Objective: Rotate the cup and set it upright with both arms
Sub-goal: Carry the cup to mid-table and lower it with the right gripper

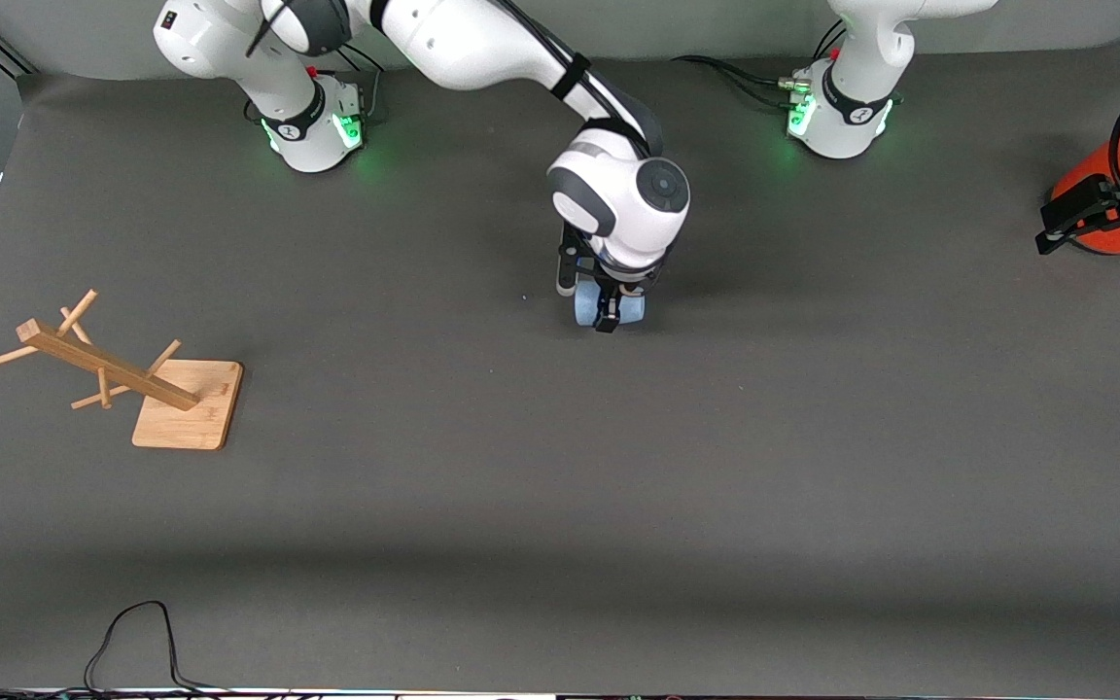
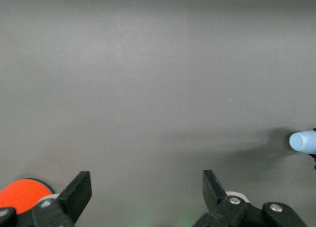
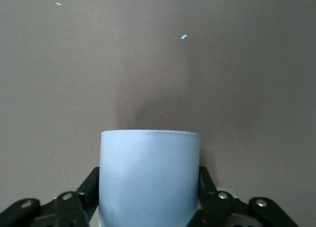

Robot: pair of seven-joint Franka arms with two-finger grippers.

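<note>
The right claw (image 1: 607, 316) is clamped on the cup (image 1: 609, 309) at mid-counter (image 1: 560, 486) — gripped across a smooth tapered wall, it could slip or twist while rotated — while the left claw (image 1: 1085, 219), released, waits above the orange can (image 1: 1104, 194).

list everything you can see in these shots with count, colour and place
cup: one, pale blue, mid-table, clamped in the right end effector
wooden rack: one, light wood, standing on its square base, toward the right arm's end
orange can: one, orange with grey top, at the left arm's end
cable: one, black, at the table edge nearest the front camera
right end effector: one, black, shut on the cup
left end effector: one, black, open, beside the orange can, waiting
</note>
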